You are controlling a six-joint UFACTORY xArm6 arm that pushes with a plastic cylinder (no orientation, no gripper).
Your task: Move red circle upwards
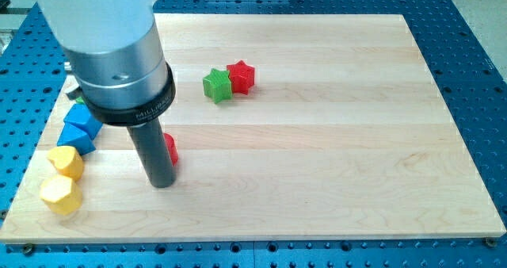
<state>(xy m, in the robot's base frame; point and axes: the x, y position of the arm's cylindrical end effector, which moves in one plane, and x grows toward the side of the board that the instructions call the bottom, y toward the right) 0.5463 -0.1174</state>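
The red circle (170, 148) is mostly hidden behind my rod; only its right edge shows at the view's left-centre. My tip (162, 182) rests on the wooden board (317, 141) just below and left of that red block, touching or nearly touching it. The arm's large grey body fills the view's top left.
A green star (216, 86) and a red star (240, 76) touch each other near the top centre. Two blue blocks (80, 128) lie at the left edge, partly under the arm. Two yellow blocks, a heart and a hexagon, sit at the bottom left.
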